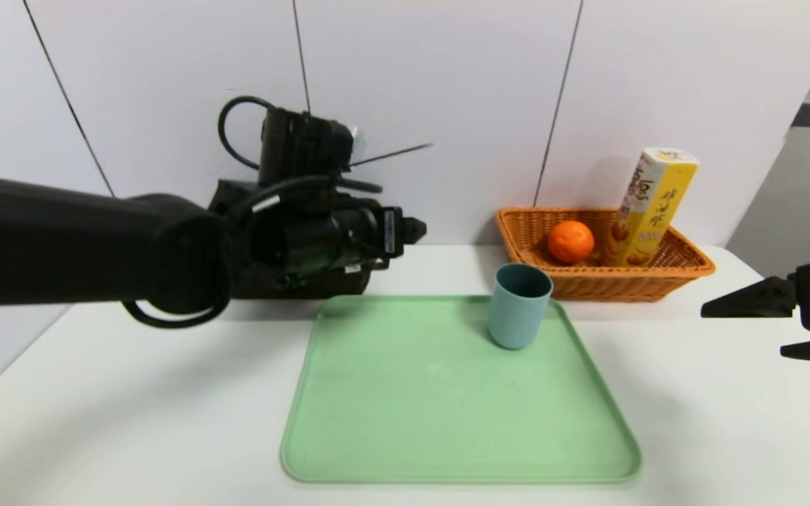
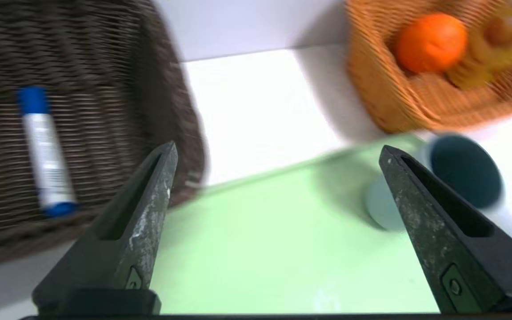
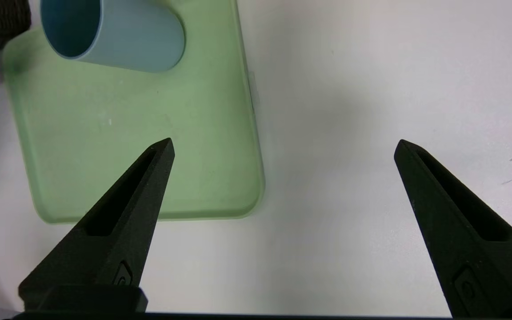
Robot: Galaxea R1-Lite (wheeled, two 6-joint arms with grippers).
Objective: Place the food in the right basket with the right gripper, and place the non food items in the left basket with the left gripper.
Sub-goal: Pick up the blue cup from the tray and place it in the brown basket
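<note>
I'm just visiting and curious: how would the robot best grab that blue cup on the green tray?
Probably by the rim: the blue cup stands upright and open-topped on the green tray, so the open left gripper could come from above, one finger inside, one outside the wall.

- We note the tray point(image 1: 447, 414): smooth matt green plastic, by the look of it.
- On the tray's far right corner, the cup point(image 1: 517, 306): matt blue-grey plastic, smooth wall.
- Behind the tray to the right, the orange basket point(image 1: 686, 270): woven wicker, ribbed and slightly glossy.
- In it, the orange point(image 1: 570, 241), finely dimpled skin, and the yellow box point(image 1: 651, 211), printed glossy cardboard.
- Left of the tray, the dark basket point(image 2: 105, 89): rough brown weave; inside, a smooth plastic tube point(image 2: 45, 151).
- We see the left gripper point(image 2: 278, 155) fingers point(image 2: 149, 209): black, matt, scuffed grey.
</note>
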